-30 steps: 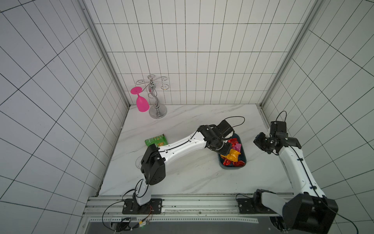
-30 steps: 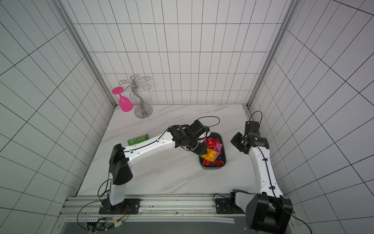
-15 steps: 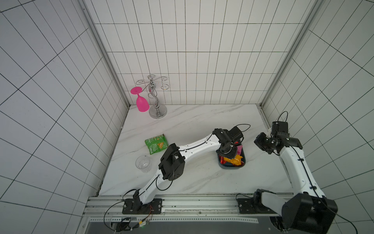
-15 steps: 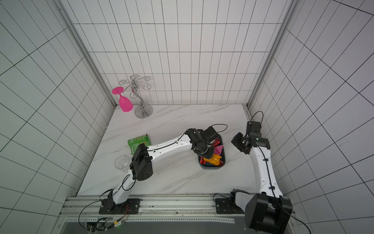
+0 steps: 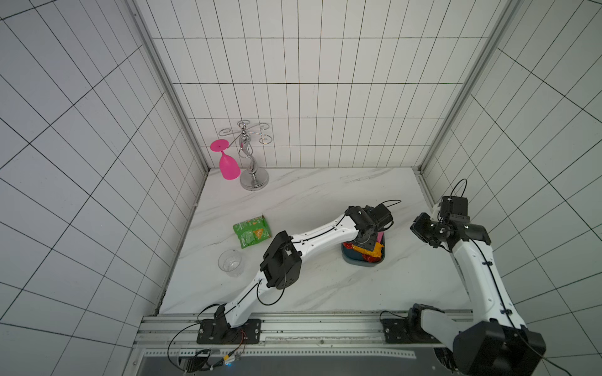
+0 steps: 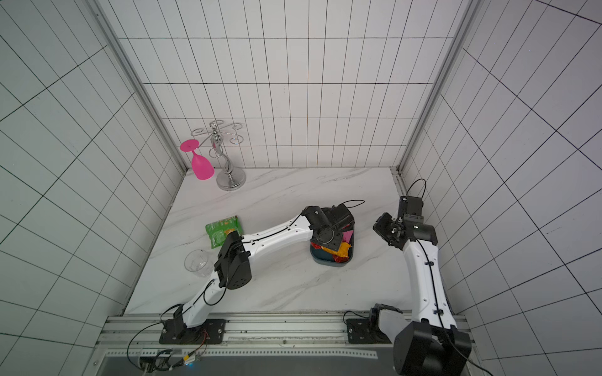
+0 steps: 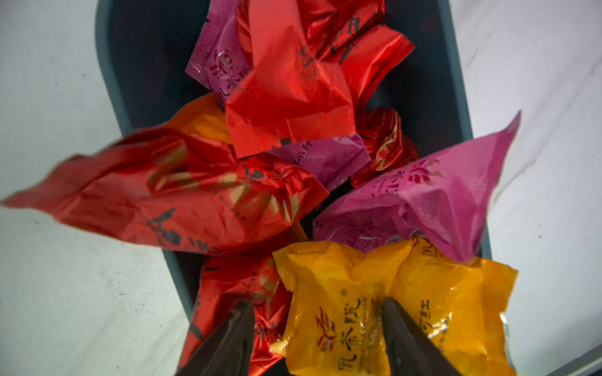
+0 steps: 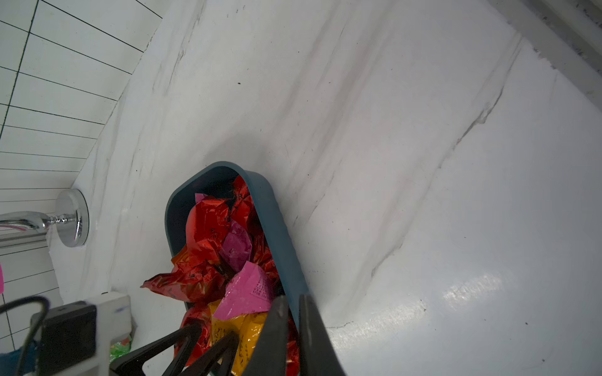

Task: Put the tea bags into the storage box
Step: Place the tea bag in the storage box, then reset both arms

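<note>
The left hand (image 7: 316, 302) hangs over the near end of the storage box (image 5: 361, 262), its dark fingers (image 7: 234, 338) spread wide and gripping nothing; an orange packet (image 7: 335, 286) lies loose just beneath them, so this reads as the letting-go step over the box. The right hand (image 8: 293, 297) waits well apart from the box on its far side, fingers drawn nearly together and empty, probably parked to leave room. Every one of the tea bags (image 7: 286, 107) I can see sits in the box, heaped above its rim; a long red one (image 7: 179, 195) overhangs one wall and a pink one (image 7: 439, 195) pokes over the opposite wall, so either might slide onto the tabletop (image 5: 325, 293). The packets are crinkly foil, shiny red, pink and orange, pillow-shaped with sharp crimped corners; the box is smooth matt teal plastic, shallow, with rounded ends. A green snack bag (image 5: 251, 231) and a clear cup (image 5: 230, 262) lie well apart from the box.
</note>
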`<state>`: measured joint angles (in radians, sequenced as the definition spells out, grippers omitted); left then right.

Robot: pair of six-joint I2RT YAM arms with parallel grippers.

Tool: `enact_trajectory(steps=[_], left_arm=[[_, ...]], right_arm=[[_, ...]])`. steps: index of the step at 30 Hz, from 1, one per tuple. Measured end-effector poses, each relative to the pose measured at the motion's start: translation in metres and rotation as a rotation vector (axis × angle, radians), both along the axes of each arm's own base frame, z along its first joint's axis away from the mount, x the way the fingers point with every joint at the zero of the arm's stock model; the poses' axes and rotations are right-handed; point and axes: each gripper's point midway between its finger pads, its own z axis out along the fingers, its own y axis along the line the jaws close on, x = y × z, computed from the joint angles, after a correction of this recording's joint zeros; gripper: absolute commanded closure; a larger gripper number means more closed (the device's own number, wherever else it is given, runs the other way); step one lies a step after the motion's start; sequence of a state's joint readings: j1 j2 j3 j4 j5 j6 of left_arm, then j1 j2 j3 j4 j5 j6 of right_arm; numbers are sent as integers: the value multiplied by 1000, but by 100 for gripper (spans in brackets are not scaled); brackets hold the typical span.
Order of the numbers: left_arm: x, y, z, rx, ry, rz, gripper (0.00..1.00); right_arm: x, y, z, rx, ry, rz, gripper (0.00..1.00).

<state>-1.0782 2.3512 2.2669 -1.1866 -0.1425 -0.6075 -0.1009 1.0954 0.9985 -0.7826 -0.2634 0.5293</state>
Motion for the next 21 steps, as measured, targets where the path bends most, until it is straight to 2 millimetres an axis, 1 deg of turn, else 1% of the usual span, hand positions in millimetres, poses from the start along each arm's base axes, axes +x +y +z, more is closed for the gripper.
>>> enact_trajectory(steps=[1, 2, 3, 4, 5, 6, 7, 9, 11, 13, 15, 16, 18, 19, 20, 21], left_arm=[[1, 1, 6, -8, -8, 6, 27], [1, 2, 14, -19, -19, 11, 26], [2, 3, 22, -31, -31, 15, 24], [3, 6, 35, -48, -44, 20, 20], [3, 9, 49, -70, -60, 24, 17], [4, 12, 65, -96, -78, 29, 17], [5, 17, 83, -126, -98, 39, 16], [8, 31, 118, -194, -140, 59, 16], [15, 52, 151, -262, -186, 92, 16], [27, 79, 173, -311, -234, 136, 16], [44, 116, 183, -329, -280, 197, 16], [55, 137, 182, -329, -303, 238, 16], [74, 182, 173, -306, -333, 317, 15], [84, 210, 162, -284, -347, 369, 15], [91, 234, 153, -265, -359, 410, 15], [97, 263, 139, -234, -371, 455, 15]], right_arm=[[0, 0, 0, -2, -1, 1, 79], [1, -1, 0, -11, -5, 2, 72], [3, -3, 0, -18, -10, -1, 61], [6, -5, 0, -30, -20, -5, 50], [11, -8, 0, -50, -35, -8, 45], [15, -12, -2, -73, -48, -9, 36], [19, -16, -5, -101, -63, -9, 30], [28, -25, -14, -158, -82, -7, 29], [37, -35, -24, -234, -110, -8, 29], [44, -44, -37, -303, -149, -6, 29], [47, -50, -50, -357, -183, -5, 29], [47, -53, -57, -383, -199, -5, 28], [50, -57, -63, -416, -228, -8, 24], [53, -59, -64, -432, -249, -11, 22], [57, -61, -65, -446, -267, -15, 21], [62, -62, -65, -457, -287, -23, 17]])
